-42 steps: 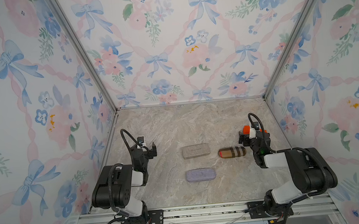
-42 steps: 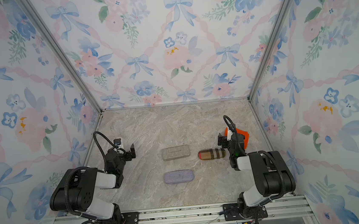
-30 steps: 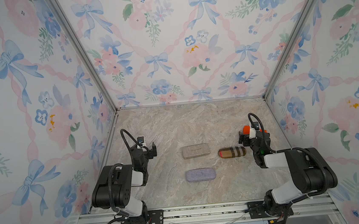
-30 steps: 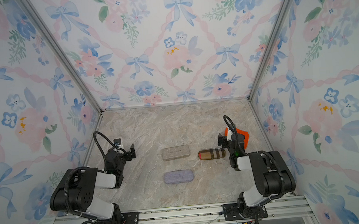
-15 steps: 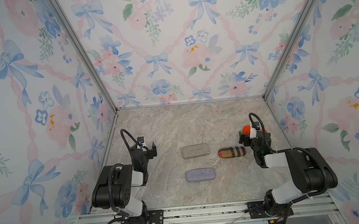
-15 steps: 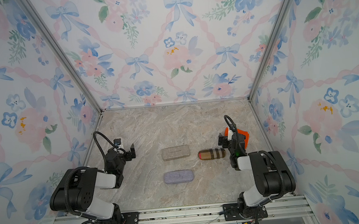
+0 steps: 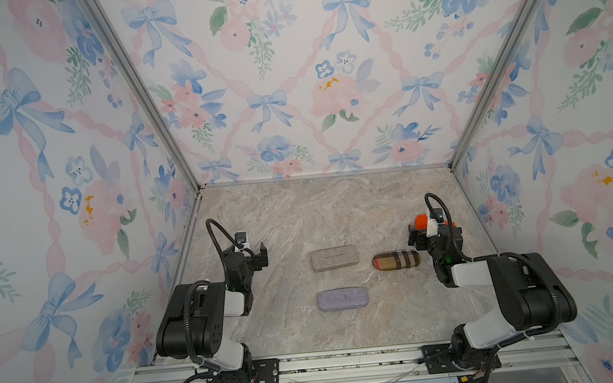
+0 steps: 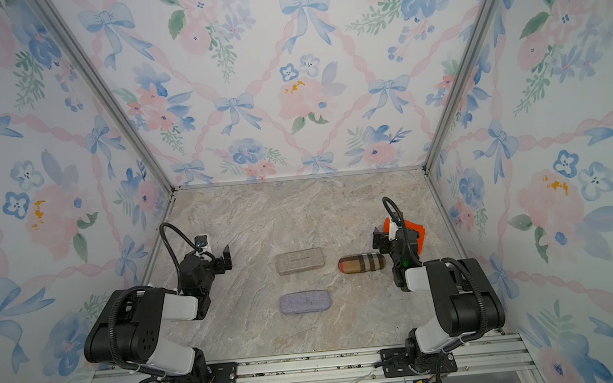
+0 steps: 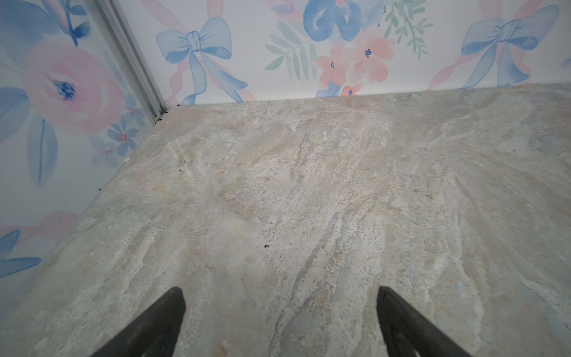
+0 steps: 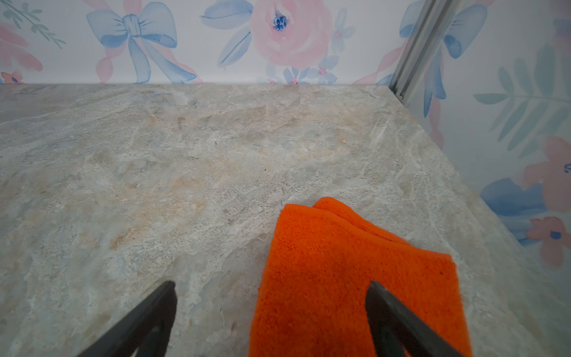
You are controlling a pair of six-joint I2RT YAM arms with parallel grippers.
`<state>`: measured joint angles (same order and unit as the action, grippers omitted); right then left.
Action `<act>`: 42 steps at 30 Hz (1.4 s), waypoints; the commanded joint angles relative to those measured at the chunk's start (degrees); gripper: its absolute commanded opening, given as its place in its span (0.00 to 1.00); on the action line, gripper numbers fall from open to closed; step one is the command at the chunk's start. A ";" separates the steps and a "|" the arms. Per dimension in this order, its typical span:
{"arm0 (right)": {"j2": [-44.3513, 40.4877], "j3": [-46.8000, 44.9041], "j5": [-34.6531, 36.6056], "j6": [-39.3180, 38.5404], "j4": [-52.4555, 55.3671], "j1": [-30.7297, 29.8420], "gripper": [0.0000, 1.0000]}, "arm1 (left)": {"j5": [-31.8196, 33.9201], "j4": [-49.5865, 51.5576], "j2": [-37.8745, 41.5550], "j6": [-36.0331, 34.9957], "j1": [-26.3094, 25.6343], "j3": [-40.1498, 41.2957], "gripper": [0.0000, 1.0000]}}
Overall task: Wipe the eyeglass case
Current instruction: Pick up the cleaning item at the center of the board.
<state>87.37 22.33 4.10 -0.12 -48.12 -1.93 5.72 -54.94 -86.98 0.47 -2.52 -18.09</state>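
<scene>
Your right tool (image 10: 272,287): jaws spread wide, nothing gripped. In the right wrist view one finger sits over a folded orange cloth (image 10: 340,278), the other over bare tabletop (image 10: 154,154). You cannot tell whether that finger touches the fabric. In both top views the cloth (image 7: 422,221) shows as an orange patch right against the tool, near the right wall.

Your left tool (image 9: 279,290): jaws equally wide, empty, only marbled tabletop between the fingers. It sits at the left side, well apart from every case.

Three eyeglass cases lie flat on the tabletop, long axes running side to side, roughly parallel to the front rail.
- The plaid case (image 7: 396,260) is nearest your right tool, just beside it on the inward side. Its red end faces the middle of the tabletop; its rounded brown end faces the tool.
- The beige case (image 7: 334,257) sits near the plaid one's red end without touching it. It is a touch skewed, right end slightly farther back.
- The lavender case (image 7: 342,299) sits in front of the beige one, nearer the rail, apart from both.

Which of the three is the one to wipe, you cannot tell.
</scene>
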 commanded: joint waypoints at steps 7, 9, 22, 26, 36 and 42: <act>-16.40 10.94 -7.84 14.01 28.54 4.14 0.96 | 9.37 38.07 6.72 7.37 -0.49 -19.00 0.98; -17.82 14.61 -10.86 19.60 37.66 7.19 0.96 | 11.59 50.32 6.08 10.50 -1.32 -26.13 0.98; -26.81 20.54 -10.76 18.31 60.27 8.34 0.97 | 2.05 60.67 10.59 16.34 -12.31 -36.10 0.91; -24.63 28.07 -8.77 15.75 71.53 4.15 1.00 | 5.23 61.08 12.80 13.77 -20.36 -38.02 0.90; -11.82 38.24 1.18 13.13 86.69 -0.70 0.92 | 1.56 49.22 15.08 15.52 -27.33 -35.86 0.94; 0.83 44.72 2.37 13.68 90.06 -0.78 0.89 | -0.18 45.84 11.01 14.88 -29.15 -36.98 0.95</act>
<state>83.31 62.76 4.54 13.93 37.39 -2.46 7.16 -6.35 -74.08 15.29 -30.83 -54.35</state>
